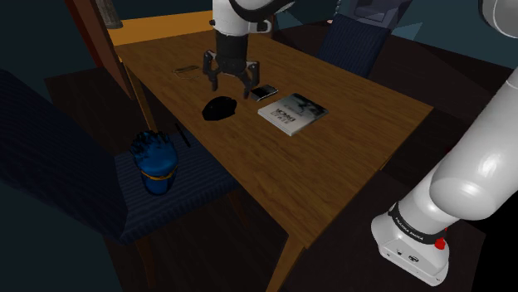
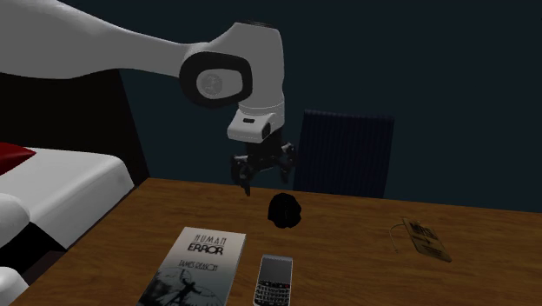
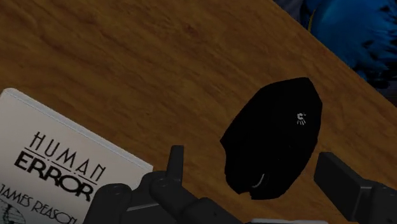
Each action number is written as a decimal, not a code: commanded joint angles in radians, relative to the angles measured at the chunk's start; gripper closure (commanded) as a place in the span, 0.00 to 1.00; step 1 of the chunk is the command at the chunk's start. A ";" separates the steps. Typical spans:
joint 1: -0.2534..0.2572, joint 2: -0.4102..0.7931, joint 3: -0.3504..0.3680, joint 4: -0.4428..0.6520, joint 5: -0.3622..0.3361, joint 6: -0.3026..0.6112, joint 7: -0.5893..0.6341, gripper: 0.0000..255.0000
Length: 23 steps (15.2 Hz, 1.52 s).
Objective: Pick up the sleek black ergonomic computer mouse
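Here's the claw [image 1: 232,85], hanging above the counter [image 1: 332,174] with its fingers spread wide and nothing between the pads. The mouse [image 1: 221,108] sits right below it, a low black hump lying flat on the wood, a little toward the counter edge from the claw in the shoulder view. There is clear air between fingertips and shell, so no contact.

Look down the wrist view: the mouse [image 3: 273,137] lies in the gap between the two fingers [image 3: 175,159], long axis running away from the hand. That reads as deliberate. Fingers set either side of the narrow waist should close across the short dimension, where a rounded shell gives them something to bite.

The wide opening makes sense too, I'd say: it leaves room to drop past the curved flanks without clipping the top.

Neighbours matter here. The book [image 3: 57,172] lies just beside the finger on that side, and in the second exterior view the phone [image 2: 274,280] sits next to the book [image 2: 198,265], both apart from the mouse. A straight descent should keep the fingers off them.

My read: hover and alignment stage, grasp not yet made. What's left is lowering to the wood, squeezing and lifting. The risk is a glossy dome squirting out if the pads meet it too high.
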 commanded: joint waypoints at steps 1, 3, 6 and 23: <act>0.020 0.100 -0.004 0.108 -0.060 -0.019 0.104 0.00; 0.038 0.154 -0.015 0.172 -0.089 -0.033 0.156 0.00; 0.038 0.158 -0.018 0.136 -0.091 0.005 0.158 0.00; 0.037 0.165 -0.020 0.097 -0.096 0.051 0.160 1.00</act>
